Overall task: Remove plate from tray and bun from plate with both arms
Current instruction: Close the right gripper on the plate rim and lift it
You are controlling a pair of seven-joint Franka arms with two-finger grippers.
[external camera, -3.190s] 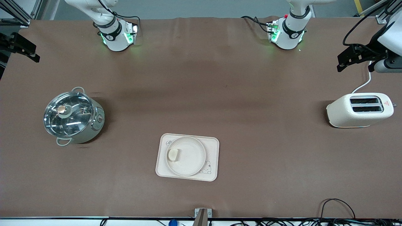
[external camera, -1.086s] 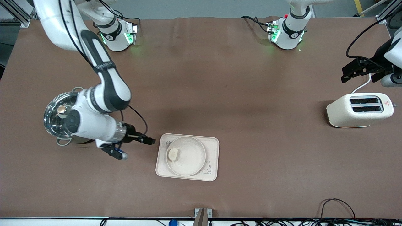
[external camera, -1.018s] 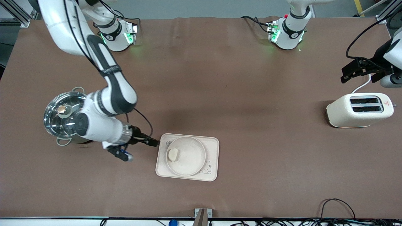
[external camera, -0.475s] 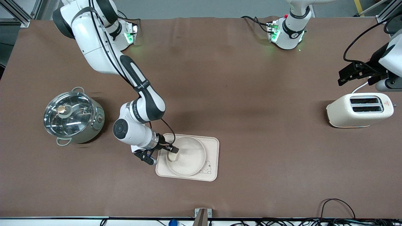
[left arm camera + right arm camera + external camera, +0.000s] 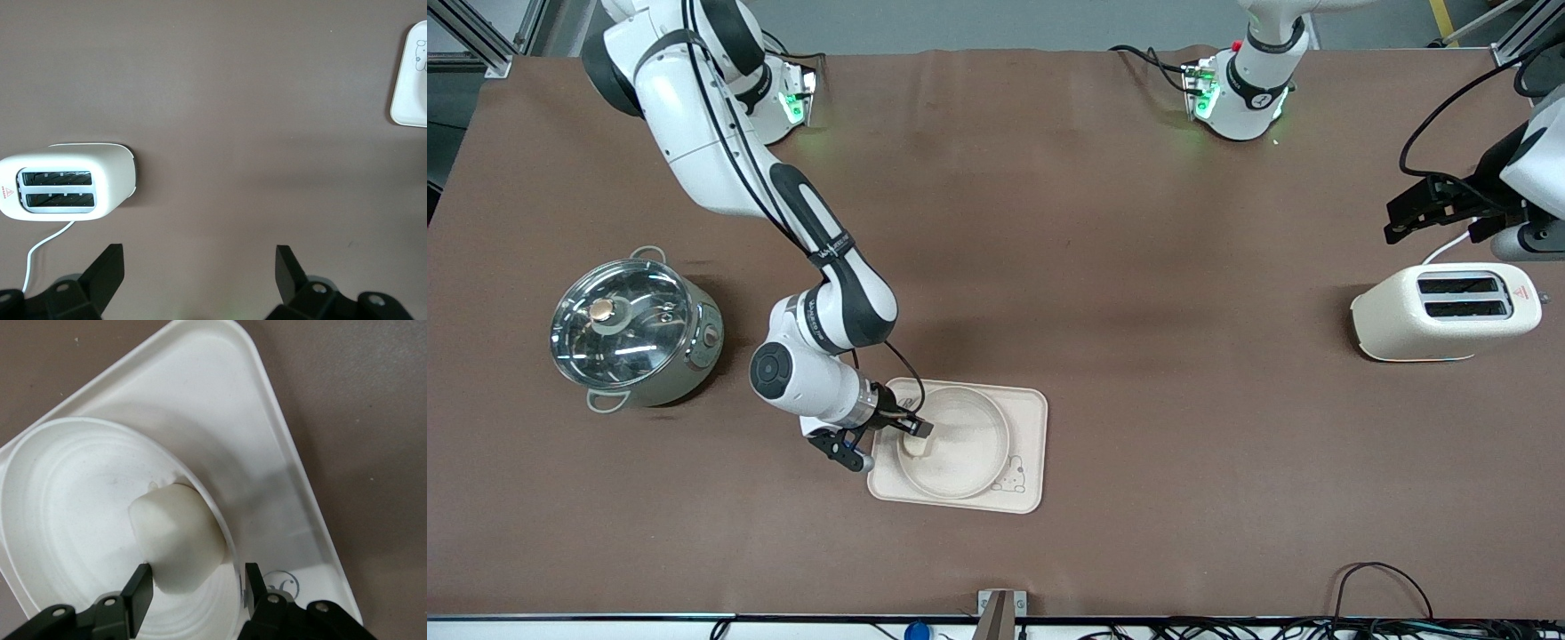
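Low in the middle of the front view, the bun (image 5: 915, 444) sits in the plate (image 5: 969, 444), close against the plate's raised rim on the side toward the right arm's end of the table. It is a small, soft, pale white lump with a smooth round top. The plate is round, shallow and cream, with faint rings on its floor. It lies on a cream tray (image 5: 1032, 453) with round corners and a little bear drawing (image 5: 1009, 478) in the corner nearest the front camera.

The right gripper (image 5: 914, 429) is down at the bun. Its two black fingers (image 5: 139, 595) stand spread, one on each side of the bun, with the plate's rim also between them. They are not squeezing the bun.

The table (image 5: 1138, 267) is covered with a plain brown cloth. At the middle left of the front view stands a shiny metal pot (image 5: 636, 333) with a glass lid and a small knob; I cannot tell what is in it. At the middle right stands a white toaster (image 5: 1445, 313) with two dark slots and a white cord.

The left gripper (image 5: 1414, 209) waits up in the air at the right edge of the front view, above the toaster. Its fingers (image 5: 107, 270) are spread wide and hold nothing.
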